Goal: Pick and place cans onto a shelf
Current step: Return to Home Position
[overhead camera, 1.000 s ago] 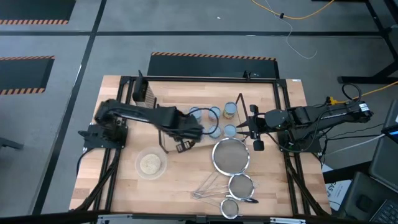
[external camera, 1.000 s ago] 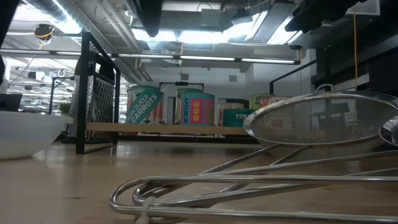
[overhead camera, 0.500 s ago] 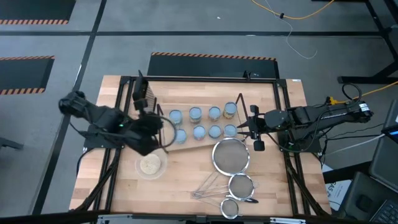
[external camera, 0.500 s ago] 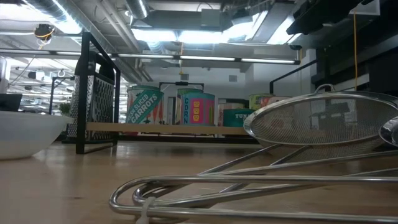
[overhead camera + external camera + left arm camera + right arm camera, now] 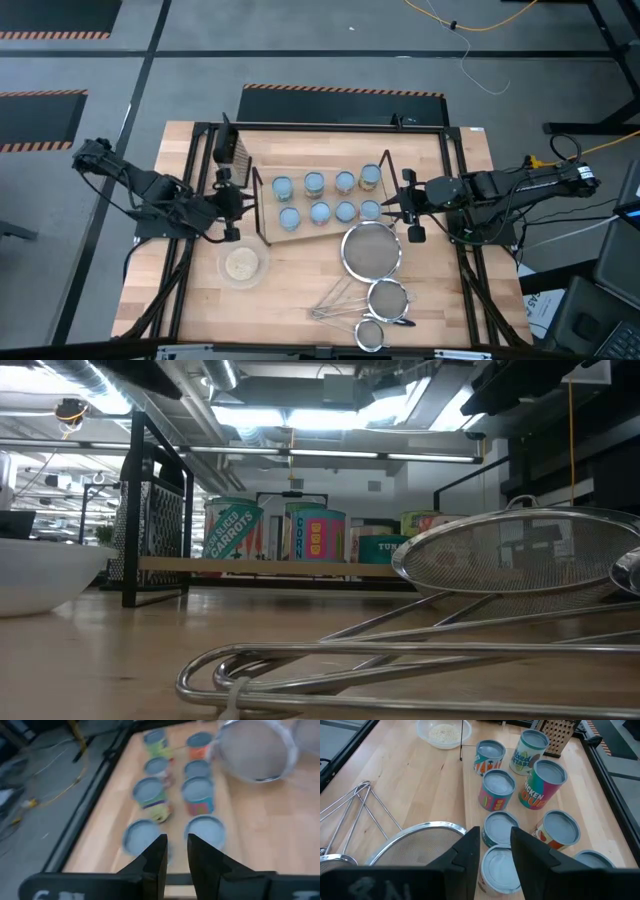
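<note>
cans (image 5: 314,182) crowd the shelf (image 5: 268,230), strainer (image 5: 372,250) alongside; both grippers slightly parted, empty

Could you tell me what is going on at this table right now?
All eight cans stand in two rows on the shelf. Neither arm holds anything: the left gripper sits off the shelf's left end, the right gripper by its right end, both with a narrow gap between their fingers.

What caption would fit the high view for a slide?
Eight cans stand in two rows on the shelf, with the left claw and right claw empty beside its ends.
</note>
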